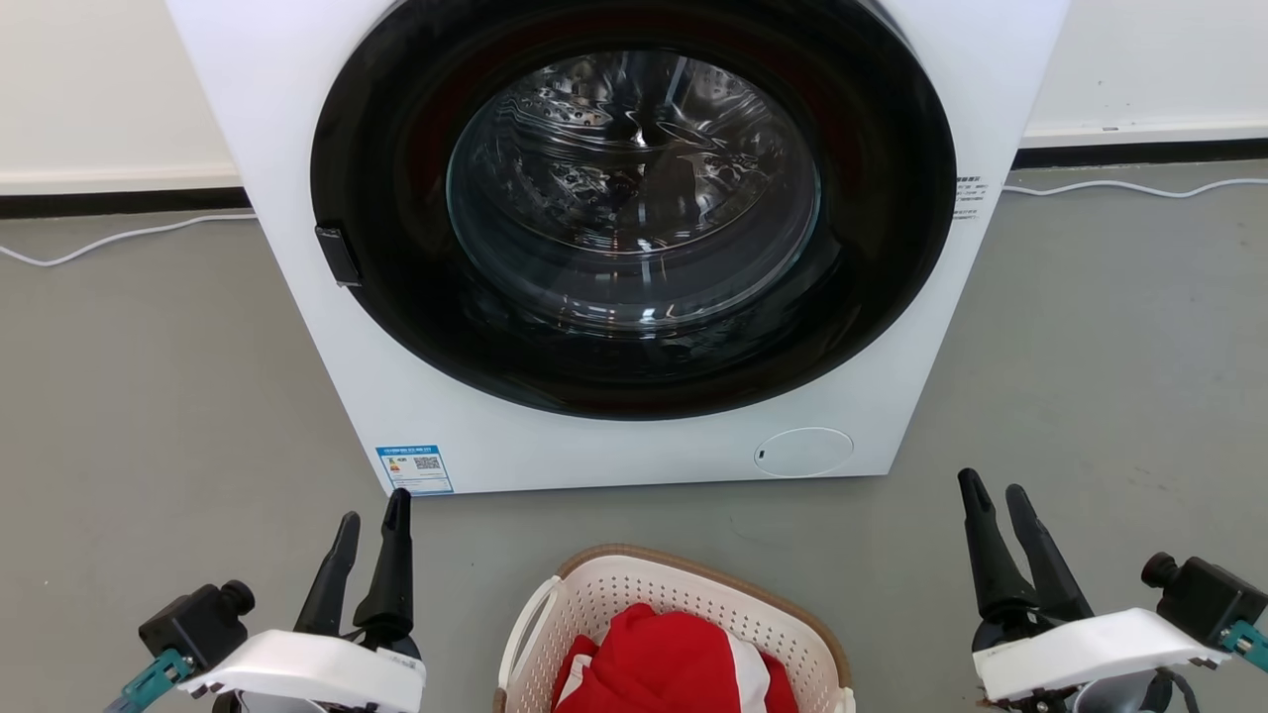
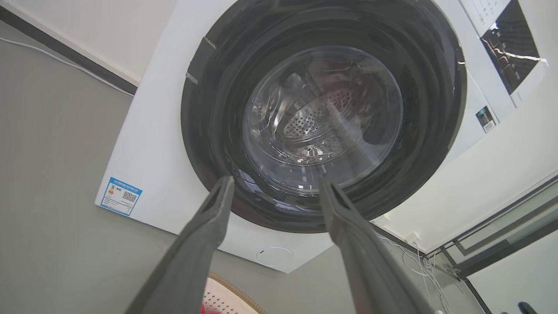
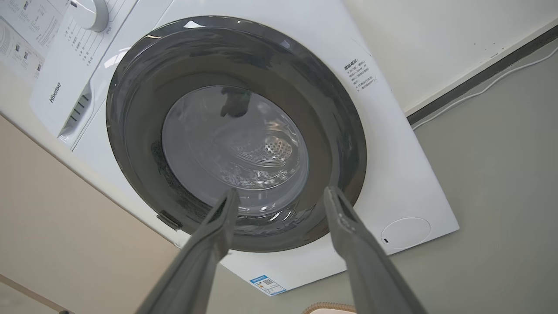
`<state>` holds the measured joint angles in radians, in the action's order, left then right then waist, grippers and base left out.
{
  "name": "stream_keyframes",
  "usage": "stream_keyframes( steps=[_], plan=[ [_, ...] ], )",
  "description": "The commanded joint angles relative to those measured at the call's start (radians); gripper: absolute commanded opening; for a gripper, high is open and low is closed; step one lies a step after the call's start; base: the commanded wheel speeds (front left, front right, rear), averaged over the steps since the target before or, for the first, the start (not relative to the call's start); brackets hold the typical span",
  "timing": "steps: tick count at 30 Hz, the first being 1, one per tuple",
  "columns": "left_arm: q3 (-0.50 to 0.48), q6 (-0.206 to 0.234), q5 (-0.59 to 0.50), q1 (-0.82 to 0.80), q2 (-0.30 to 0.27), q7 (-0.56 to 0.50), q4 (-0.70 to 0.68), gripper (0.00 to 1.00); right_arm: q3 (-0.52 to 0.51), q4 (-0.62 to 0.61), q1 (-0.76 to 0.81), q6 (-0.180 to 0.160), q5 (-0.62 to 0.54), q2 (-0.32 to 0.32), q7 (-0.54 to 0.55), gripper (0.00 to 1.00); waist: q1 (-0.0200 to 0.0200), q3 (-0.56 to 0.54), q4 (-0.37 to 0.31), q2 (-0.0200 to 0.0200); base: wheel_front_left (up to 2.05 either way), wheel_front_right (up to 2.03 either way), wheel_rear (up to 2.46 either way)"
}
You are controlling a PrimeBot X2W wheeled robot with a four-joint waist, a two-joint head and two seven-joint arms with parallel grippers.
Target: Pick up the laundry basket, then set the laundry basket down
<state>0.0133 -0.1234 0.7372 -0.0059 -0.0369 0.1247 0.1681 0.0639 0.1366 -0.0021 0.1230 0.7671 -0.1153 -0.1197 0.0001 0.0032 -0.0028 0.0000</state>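
Basket first, since it lies closest to us: the laundry basket (image 1: 684, 589) stands on the grey floor (image 1: 149, 396) at the bottom middle of the head view, its tan rim facing the machine and a white loop handle (image 1: 525, 624) on its left side. A red cloth (image 1: 674, 654) with a white patch lies bunched inside it.

On either side we see our two arms. The left end effector (image 1: 373, 507) is at the lower left with its two dark fingers spread. The right end effector (image 1: 991, 483) is at the lower right, also spread. Both stand well apart from the basket, which sits between them, and neither touches it. From the left wrist we look between the parted fingers of the left end effector (image 2: 275, 178) and catch an edge of the basket (image 2: 226, 296) low in the picture. From the right wrist, a sliver of tan rim (image 3: 327, 307) shows below the gap of the right end effector (image 3: 282, 191).

Just beyond the basket stands a white washing machine (image 1: 614, 446), with its round dark door (image 1: 396, 297) shut and the steel drum visible through the glass. A blue label (image 1: 414, 468) sits at its lower left corner and a round cap (image 1: 803, 452) at its lower right.

Behind it, a white cable (image 1: 109, 238) runs along the floor by the dark skirting (image 1: 119, 201) of the pale wall (image 1: 99, 89).
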Motion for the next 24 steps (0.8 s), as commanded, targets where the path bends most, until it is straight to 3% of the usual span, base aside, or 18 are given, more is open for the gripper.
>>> stream_keyframes(
  steps=[1, 24],
  plan=[
    [-0.014, -0.005, -0.023, -0.046, -0.008, 0.01, -0.033, 1.0, 0.015, -0.039, -0.038, 0.005, -0.023, -0.014, -0.016, 1.0, 0.0, 0.0, 0.0, 0.0, 0.0, 0.0, 0.0],
    [0.0, -0.006, -0.267, -0.053, -0.01, 0.078, -0.072, 1.0, 0.03, -0.073, -0.04, 0.006, -0.297, -0.021, -0.083, 1.0, 0.0, -0.001, 0.003, 0.0, 0.0, 0.0, 0.0]
  ],
)
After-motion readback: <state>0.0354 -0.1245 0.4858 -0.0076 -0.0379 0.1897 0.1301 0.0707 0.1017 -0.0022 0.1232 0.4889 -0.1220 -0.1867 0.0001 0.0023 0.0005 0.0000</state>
